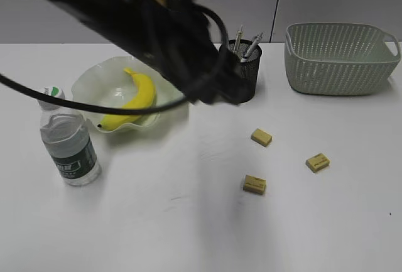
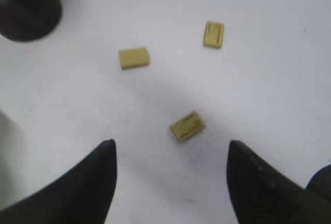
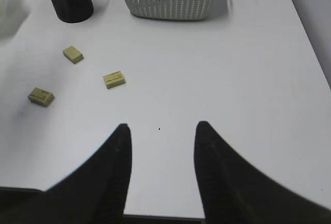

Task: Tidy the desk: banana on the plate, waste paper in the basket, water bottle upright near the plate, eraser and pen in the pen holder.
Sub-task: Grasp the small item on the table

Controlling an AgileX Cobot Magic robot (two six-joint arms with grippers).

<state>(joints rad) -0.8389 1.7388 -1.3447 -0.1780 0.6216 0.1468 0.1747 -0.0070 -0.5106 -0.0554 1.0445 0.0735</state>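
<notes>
My left gripper (image 2: 170, 182) hangs wide, empty, above the nearest eraser (image 2: 186, 126), framing it for pickup; right gripper (image 3: 161, 169) idles half-open, empty.

The desk (image 1: 188, 222) is a plain white tabletop. Directly on it stand the plate (image 1: 91, 87), the water bottle (image 1: 69, 146) upright just beside the plate, the pen holder (image 1: 248, 74) and the basket (image 1: 339, 58). Three yellow erasers lie loose: one (image 2: 186, 126) just ahead of the left pincer (image 2: 170, 154), two more (image 2: 134, 57) (image 2: 213, 34) farther ahead. All three lie ahead and left of the right pincer (image 3: 161, 131).
</notes>
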